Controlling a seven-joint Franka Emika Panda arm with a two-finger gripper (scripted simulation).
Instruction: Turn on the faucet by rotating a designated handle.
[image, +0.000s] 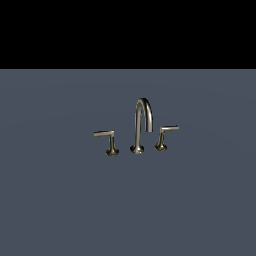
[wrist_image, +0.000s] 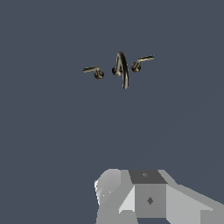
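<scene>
A flat slate-grey floor (image: 50, 200) carries everything and shows no edges or corners to place things by; in the exterior view it ends at a black band above.

No arm appears in the exterior view. In the wrist view only a pale grey blocky part of the gripper (wrist_image: 148, 197) shows, hanging above the floor and looking down on the faucet from well away. Its fingers are out of sight, so I cannot tell whether it is spread or clenched; it touches nothing visible.

The faucet (image: 141, 125) stands about mid-floor in the exterior view, three brass-grey pieces in a row. The spout (image: 143, 111) is in the middle, rising upright from a flared foot and arching over to the exterior view's right, its mouth pointing down.

The other lever (image: 106, 140) stands on the exterior view's left of the spout, its longer bar running level and pointing leftward from an upright stem.

The handle (image: 165, 136) stands just beside the spout on the exterior view's right, apart from it. Its stem leans, and its short thin bar lies nearly level, long axis running across the view, free end pointing right, away from the spout.
</scene>
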